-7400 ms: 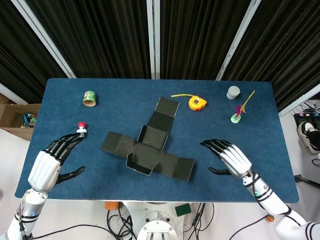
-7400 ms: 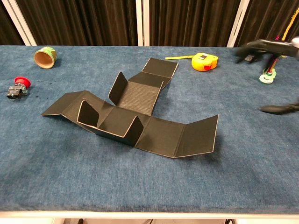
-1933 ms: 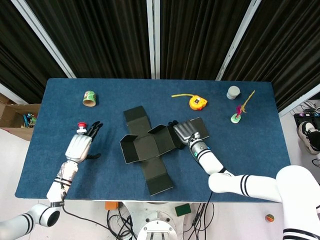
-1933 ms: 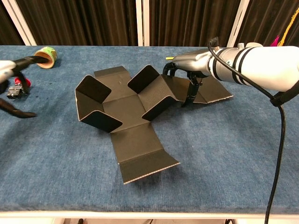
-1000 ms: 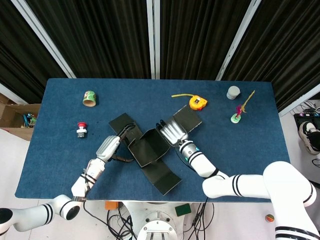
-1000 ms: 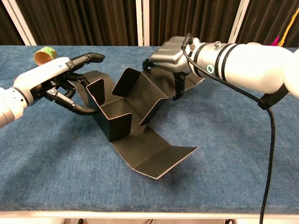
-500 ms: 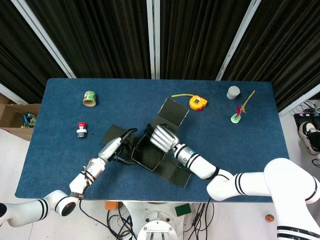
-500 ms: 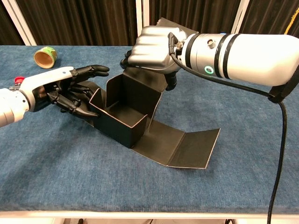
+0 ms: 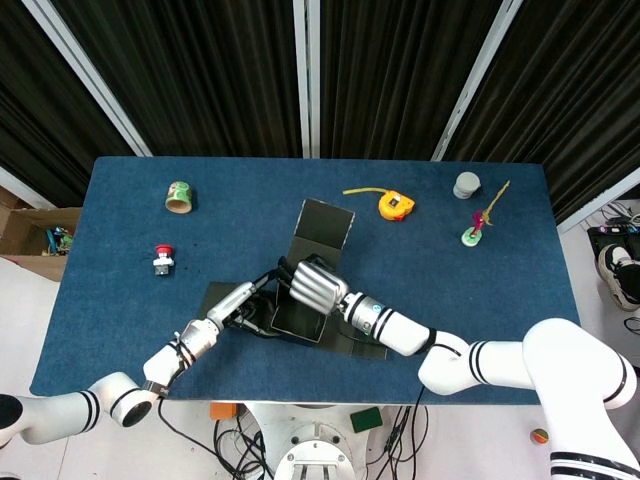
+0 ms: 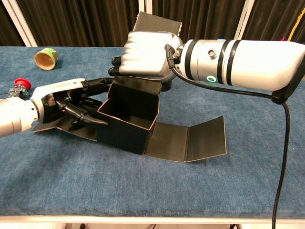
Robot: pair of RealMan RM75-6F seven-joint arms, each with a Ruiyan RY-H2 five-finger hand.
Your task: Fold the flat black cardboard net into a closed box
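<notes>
Black cardboard net (image 10: 128,121); blue table cloth (image 9: 480,260); yellow tape measure (image 9: 393,207); red button (image 9: 163,252); black curtains (image 9: 200,70).

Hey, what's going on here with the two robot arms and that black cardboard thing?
The robot is folding a black cardboard net into a box. Its right hand grips the raised back wall from above, while the left hand presses on the left side. The walls are up, the top is open, and a long flap lies flat on each side.
</notes>
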